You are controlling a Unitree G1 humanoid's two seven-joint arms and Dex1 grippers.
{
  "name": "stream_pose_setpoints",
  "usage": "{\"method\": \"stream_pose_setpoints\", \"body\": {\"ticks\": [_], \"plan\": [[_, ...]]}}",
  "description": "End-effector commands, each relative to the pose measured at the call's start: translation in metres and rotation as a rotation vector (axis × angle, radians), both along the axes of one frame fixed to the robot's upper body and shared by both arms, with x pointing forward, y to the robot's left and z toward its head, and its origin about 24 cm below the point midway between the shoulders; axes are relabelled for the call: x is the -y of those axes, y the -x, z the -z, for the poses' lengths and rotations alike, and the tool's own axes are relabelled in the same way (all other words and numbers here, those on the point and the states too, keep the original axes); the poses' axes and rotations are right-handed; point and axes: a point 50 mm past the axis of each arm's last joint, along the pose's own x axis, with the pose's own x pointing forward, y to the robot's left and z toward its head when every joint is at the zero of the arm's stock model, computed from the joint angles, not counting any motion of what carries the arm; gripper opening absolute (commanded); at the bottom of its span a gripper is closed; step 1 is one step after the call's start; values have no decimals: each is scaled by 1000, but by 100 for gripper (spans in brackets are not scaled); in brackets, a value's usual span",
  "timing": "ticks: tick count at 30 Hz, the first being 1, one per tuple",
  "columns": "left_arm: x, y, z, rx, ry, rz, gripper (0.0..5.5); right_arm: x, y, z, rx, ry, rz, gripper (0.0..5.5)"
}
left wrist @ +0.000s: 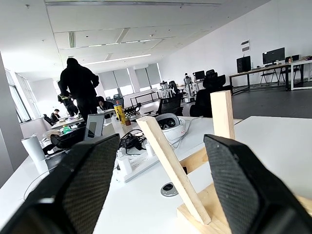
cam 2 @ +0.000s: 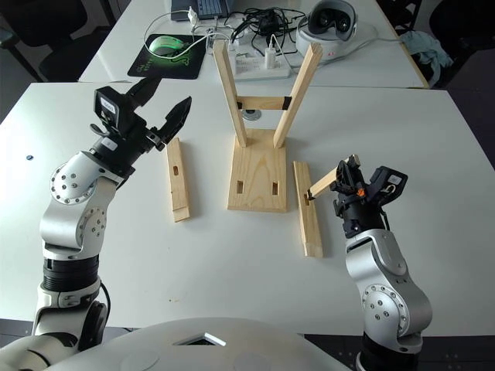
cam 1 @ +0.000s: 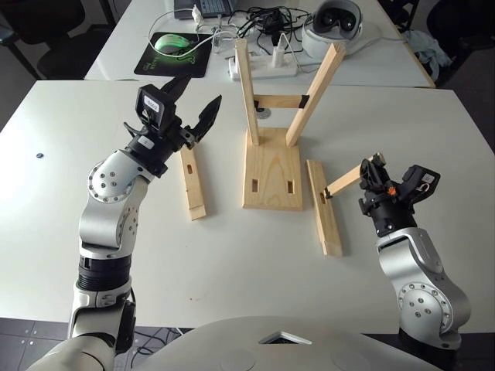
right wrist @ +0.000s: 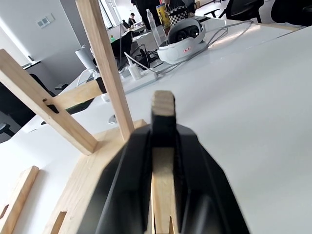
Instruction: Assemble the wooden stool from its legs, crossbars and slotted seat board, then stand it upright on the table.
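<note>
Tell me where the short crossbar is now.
In the left eye view the short crossbar is held in the right gripper on the robot's right, its free end at the loose leg lying beside the seat board.

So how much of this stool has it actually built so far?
About half, it seems. Done: two legs, joined by a crossbar, stand in the seat board, which lies flat. In hand: the right end effector grips a second crossbar, its tip at the slot of a loose leg on the table. Left: that leg, another loose leg near the open left end effector, and turning the stool upright.
</note>
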Motion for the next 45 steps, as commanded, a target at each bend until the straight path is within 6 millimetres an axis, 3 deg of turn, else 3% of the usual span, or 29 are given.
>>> {"method": "stream_pose_setpoints", "body": {"ticks": [1,18,25,28,33,37,43,45], "plan": [[2,-2,-3,8,-4,11,320,1,-4,1,2,14,0,41],[1,0,-3,9,-2,-4,320,3,-2,11,-54,46,-25,41],[0,0,-6,16,-3,-5,320,-2,1,8,-56,153,-61,41],[2,0,-10,21,-4,6,320,-9,9,15,-52,281,-129,41],[6,1,-11,13,-12,39,320,-15,17,22,-44,307,-127,41],[14,2,-11,-11,-21,93,320,-5,43,73,-150,306,-116,41],[18,1,-10,-25,-29,133,320,-4,67,93,-165,341,-115,41],[18,1,-10,-25,-30,134,320,-10,61,89,-139,356,-135,41]]}}
